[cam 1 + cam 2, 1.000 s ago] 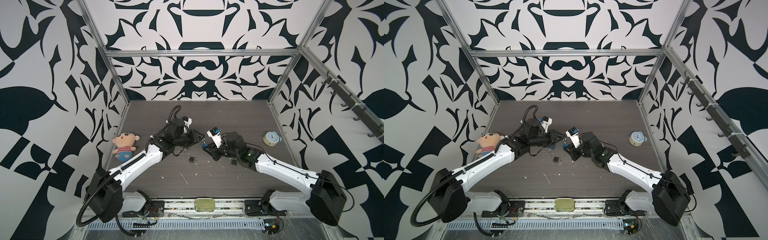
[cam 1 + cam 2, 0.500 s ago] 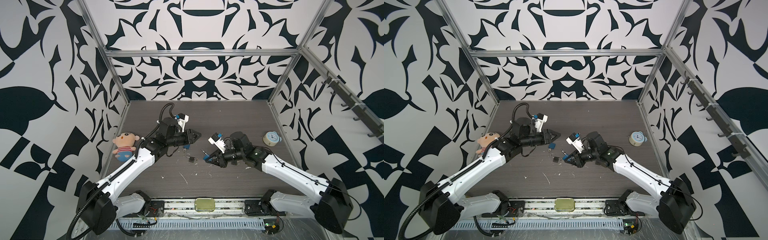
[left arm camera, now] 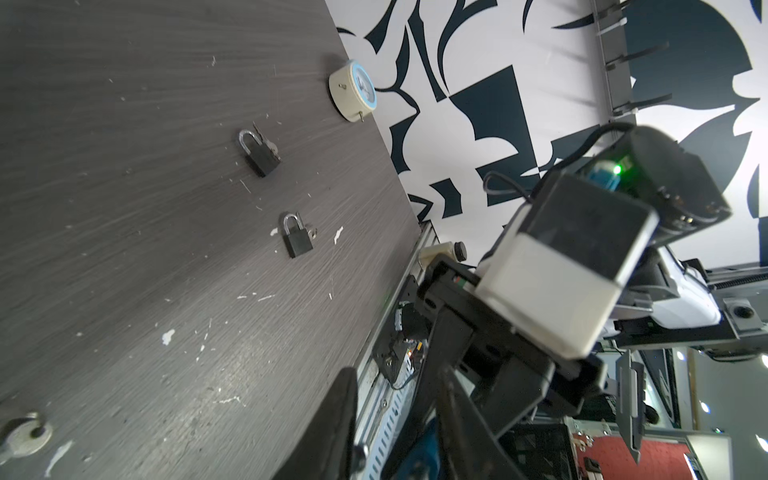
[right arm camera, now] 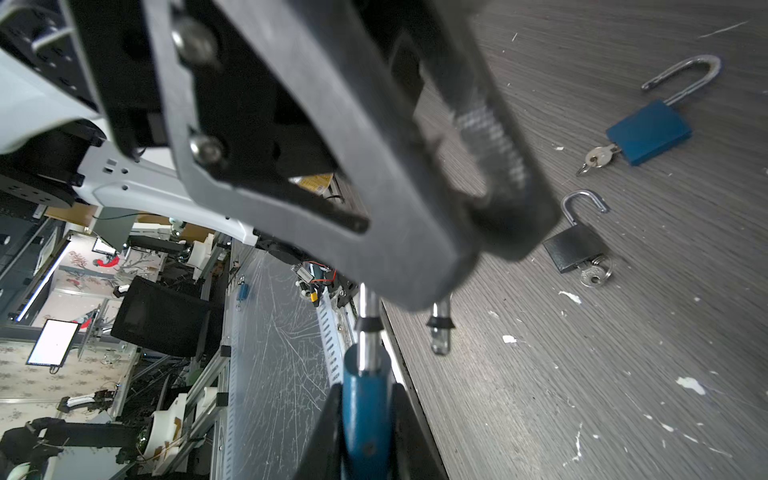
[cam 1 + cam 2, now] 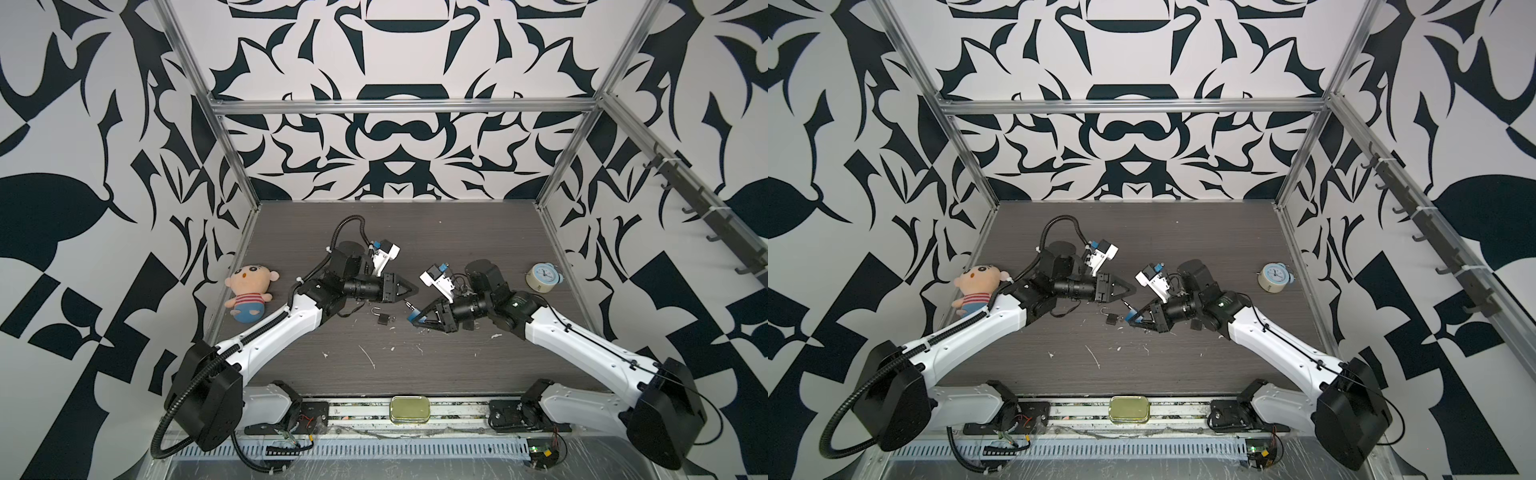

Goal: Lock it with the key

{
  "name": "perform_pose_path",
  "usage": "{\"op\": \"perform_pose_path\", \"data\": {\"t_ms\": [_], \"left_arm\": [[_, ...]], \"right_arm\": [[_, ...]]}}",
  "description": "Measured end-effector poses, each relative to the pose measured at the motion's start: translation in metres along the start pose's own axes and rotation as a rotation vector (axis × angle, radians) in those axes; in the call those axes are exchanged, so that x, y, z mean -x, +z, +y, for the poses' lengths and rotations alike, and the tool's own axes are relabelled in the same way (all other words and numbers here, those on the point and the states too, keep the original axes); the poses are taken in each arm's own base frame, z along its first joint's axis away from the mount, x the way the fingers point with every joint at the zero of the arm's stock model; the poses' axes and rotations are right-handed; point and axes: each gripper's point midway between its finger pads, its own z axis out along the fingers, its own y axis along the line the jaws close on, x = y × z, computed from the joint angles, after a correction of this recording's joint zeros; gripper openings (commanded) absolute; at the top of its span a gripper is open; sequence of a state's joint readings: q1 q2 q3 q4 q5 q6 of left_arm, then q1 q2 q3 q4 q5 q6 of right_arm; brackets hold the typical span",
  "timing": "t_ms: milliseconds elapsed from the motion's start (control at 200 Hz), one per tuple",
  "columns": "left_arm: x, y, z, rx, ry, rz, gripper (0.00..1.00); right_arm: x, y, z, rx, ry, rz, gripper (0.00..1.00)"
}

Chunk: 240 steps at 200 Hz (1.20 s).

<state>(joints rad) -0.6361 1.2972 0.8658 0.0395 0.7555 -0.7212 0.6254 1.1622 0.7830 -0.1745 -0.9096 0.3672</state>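
Right: dark wood-grain table. My left hand hovers, width unclear. My right hand is narrow, probably pinching something blue. Between them lies a small black steel padlock, shackle open, silver key in its base. It's rigid, dense, slick; clamp the body flats.

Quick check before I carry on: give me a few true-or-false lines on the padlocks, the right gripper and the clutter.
1. The right gripper is shut on a blue padlock. True.
2. The black padlock lying between the arms is snapped shut. False: its shackle stands open.
3. A key sits in that black padlock. True.
4. The alarm clock stands beside the plush doll. False: in both top views the clock is far right and the doll far left.
5. A gold tin lies at the front, between the arm bases. True.
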Motion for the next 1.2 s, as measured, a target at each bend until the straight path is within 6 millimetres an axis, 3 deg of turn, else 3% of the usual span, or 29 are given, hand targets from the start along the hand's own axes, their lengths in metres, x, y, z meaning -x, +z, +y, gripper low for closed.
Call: {"op": "perform_pose_path", "data": {"t_ms": [540, 780, 1200], "left_arm": [[-0.01, -0.015, -0.013, -0.019, 0.057, -0.014, 0.3], [-0.017, -0.018, -0.002, 0.0, 0.038, -0.01, 0.27], [-0.018, -0.027, -0.004, 0.007, 0.044, -0.032, 0.21]], "right_arm": [[0.008, 0.003, 0.0, 0.026, 0.032, 0.003, 0.0], [0.011, 0.002, 0.002, 0.027, 0.035, -0.003, 0.0], [0.015, 0.002, 0.004, 0.031, 0.037, -0.007, 0.0]]}}
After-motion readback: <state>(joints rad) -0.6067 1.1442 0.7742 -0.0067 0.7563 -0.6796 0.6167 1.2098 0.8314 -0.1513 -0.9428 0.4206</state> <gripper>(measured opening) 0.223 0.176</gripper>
